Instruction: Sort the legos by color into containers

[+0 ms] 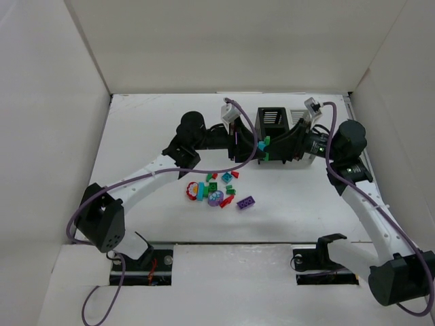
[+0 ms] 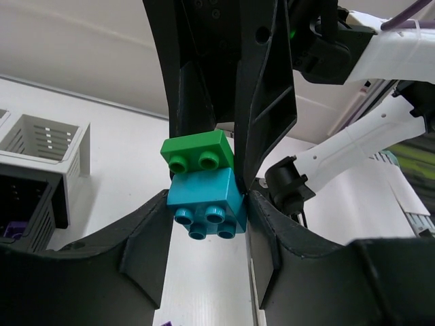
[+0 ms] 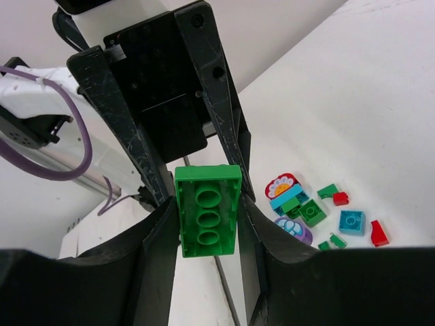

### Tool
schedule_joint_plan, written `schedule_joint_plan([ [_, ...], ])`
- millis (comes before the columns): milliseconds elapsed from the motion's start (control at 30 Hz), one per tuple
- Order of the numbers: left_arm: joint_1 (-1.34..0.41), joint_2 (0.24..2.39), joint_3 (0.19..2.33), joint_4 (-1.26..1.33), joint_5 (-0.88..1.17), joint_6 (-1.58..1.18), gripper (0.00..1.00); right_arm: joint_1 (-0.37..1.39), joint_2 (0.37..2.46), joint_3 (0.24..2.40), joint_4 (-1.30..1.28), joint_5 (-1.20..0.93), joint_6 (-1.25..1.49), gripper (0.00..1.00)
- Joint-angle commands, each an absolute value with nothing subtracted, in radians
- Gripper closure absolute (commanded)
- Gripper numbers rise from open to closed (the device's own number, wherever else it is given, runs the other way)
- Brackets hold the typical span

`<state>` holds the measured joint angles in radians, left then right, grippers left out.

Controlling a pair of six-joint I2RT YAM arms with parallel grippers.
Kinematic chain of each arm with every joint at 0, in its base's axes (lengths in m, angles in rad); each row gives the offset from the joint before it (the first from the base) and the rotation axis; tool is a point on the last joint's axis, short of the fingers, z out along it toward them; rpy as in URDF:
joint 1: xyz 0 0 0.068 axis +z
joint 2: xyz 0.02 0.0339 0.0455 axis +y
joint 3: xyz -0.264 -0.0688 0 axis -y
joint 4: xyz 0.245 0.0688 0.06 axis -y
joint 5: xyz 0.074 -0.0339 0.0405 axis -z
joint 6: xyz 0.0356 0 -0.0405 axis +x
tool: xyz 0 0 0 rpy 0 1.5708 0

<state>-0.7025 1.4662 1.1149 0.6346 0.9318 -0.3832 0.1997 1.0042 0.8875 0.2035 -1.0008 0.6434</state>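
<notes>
Squeezing a teal brick [image 2: 204, 198], the left pincer [image 2: 207, 224] faces the right pincer [image 3: 207, 227], which is clamped on a green brick [image 3: 207, 197] touching it, just beside the black bin [image 1: 273, 117]. On the surface [image 1: 292, 207] lie other bricks [image 1: 216, 197].

The containers [image 1: 273, 117] are set at the far right of the bench [image 1: 149, 129]. Just before them, the left claw [image 1: 257, 145] and right claw [image 1: 270, 144] are met tip to tip, with the joined legos [image 1: 264, 142] clamped between both. The loose legos [image 1: 216, 193] are heaped nearer, to the left; a single brick [image 1: 245, 202] is set just right of them.
</notes>
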Motion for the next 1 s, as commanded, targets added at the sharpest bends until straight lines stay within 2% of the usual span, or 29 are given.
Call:
schedule_joint_plan([
  [0, -0.704, 1.439, 1.161, 0.689, 0.966, -0.37, 0.78, 0.212, 1.014, 0.937, 0.259, -1.012, 0.627, 0.73],
  [33, -0.704, 1.439, 1.161, 0.689, 0.966, -0.37, 0.96, 0.212, 1.014, 0.937, 0.259, -1.012, 0.627, 0.73],
  [67, -0.693, 1.439, 1.161, 0.689, 0.966, -0.37, 1.0, 0.212, 1.014, 0.937, 0.259, -1.012, 0.627, 0.74],
  [200, -0.666, 1.439, 1.141, 0.689, 0.966, -0.393, 1.0, 0.212, 1.005, 0.937, 0.259, -1.012, 0.618, 0.76],
  [567, -0.469, 1.359, 1.035, 0.729, 0.942, -0.479, 1.0, 0.038, 0.962, 0.893, 0.25, -1.023, 0.618, 0.8],
  [667, -0.469, 1.359, 1.075, 0.64, 0.898, -0.419, 1.0, 0.029, 0.971, 0.893, 0.25, -1.011, 0.618, 0.8],
  [833, -0.482, 1.511, 1.259, 0.394, 0.619, -0.368, 1.0, 0.011, 0.96, 0.893, 0.151, -0.889, 0.601, 0.8],
  [933, -0.54, 1.67, 1.483, 0.177, 0.407, -0.312, 1.0, 0.011, 0.922, 0.942, -0.051, -0.656, 0.522, 0.8],
  [967, -0.551, 1.716, 1.543, 0.137, 0.299, -0.311, 1.0, 0.011, 0.913, 0.952, -0.096, -0.511, 0.511, 0.8],
])
